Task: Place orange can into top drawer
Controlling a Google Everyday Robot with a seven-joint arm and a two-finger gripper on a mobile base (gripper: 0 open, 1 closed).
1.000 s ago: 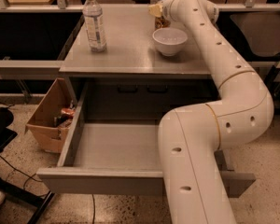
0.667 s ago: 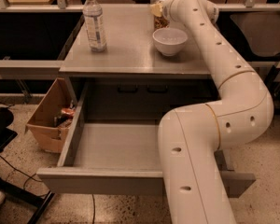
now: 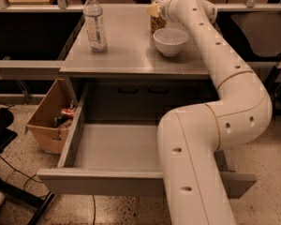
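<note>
The gripper (image 3: pixel 154 12) is hovering at the orange can (image 3: pixel 156 25), which is standing far on the table (image 3: pixel 131 55) behind the bowl (image 3: pixel 170 40); its grip cannot be told. The top drawer (image 3: pixel 112 146) is gaping near, ready

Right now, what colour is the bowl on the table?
The bowl is white, camera view; the gripper is at the orange can behind it.

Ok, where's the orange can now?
Camera view: orange can on the table's far side, just behind the white bowl, right of the water bottle, with the gripper at its top.
</note>
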